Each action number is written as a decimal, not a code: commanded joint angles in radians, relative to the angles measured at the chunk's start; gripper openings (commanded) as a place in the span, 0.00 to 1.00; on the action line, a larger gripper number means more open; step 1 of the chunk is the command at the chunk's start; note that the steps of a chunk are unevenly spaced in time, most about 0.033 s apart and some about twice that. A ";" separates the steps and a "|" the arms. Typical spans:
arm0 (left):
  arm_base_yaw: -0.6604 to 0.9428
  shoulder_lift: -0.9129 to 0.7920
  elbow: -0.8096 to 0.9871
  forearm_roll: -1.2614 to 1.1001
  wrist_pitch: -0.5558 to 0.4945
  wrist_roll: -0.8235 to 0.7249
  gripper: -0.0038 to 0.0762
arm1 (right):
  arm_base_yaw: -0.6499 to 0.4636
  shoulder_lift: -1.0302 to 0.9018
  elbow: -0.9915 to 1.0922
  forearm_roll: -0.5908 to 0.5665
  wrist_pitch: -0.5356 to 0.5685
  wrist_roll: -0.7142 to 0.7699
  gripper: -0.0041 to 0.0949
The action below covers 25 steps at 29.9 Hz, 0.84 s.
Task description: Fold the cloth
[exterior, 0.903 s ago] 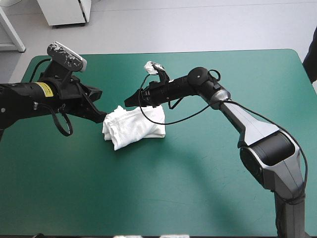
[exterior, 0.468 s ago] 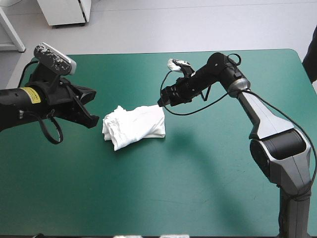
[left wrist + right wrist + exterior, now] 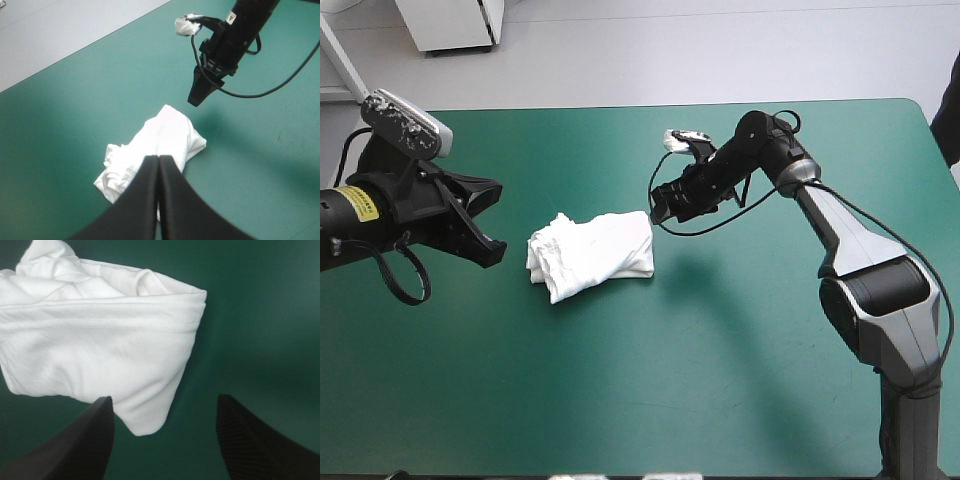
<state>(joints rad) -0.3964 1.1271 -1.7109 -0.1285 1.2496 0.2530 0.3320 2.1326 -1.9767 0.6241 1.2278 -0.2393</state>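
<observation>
T-shirt: the white, short-sleeved cotton T-shirt (image 3: pixel 592 255) lies as a folded bundle on the table, near its middle and a little toward the left edge. Its end toward the left edge is rumpled, and its end toward the right edge is smoother and squarer.

Change in the T-shirt: none that I can see. The bundle has the same outline and sits in the same spot as just before.

Change in the arms: both were at the bundle earlier, one at each end. Both have now drawn clear of it. The left arm has pulled back toward the table's left edge, and the right has moved rightward and lower, staying near the bundle.

Meaning for the task: in my judgement the right arm is moving in to grip the bundle's right end, while the left stays clear. The rumpled end suggests the result so far is rough rather than neat.

Right gripper: the right gripper (image 3: pixel 660 205) hangs just beside the bundle's far right corner. Its broad black fingers (image 3: pixel 90 440) stand wide apart with nothing gripped. A cloth corner shows ahead in the gap, apparently below them and not touched.

Left gripper: the left gripper (image 3: pixel 158 162) has its black fingers pressed together in a single point. It holds nothing and is apart from the bundle.

Table: the teal-green cover (image 3: pixel 720 380) shows bare around the bundle.
</observation>
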 commanded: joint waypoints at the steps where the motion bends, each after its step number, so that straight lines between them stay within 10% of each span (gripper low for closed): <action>1: 0.002 -0.016 -0.029 -0.013 -0.008 -0.008 0.04 | -0.001 -0.003 -0.029 0.102 0.004 -0.021 0.62; 19: 0.002 0.000 -0.029 0.018 -0.004 -0.023 0.04 | 0.073 0.136 -0.035 0.198 -0.063 -0.073 0.59; 25: 0.002 0.000 -0.029 0.018 0.024 -0.026 0.04 | 0.075 0.152 -0.035 0.167 -0.060 -0.085 0.16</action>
<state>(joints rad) -0.3964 1.1391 -1.7109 -0.1014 1.2496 0.2375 0.3995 2.3289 -1.9923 0.7902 1.1567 -0.3035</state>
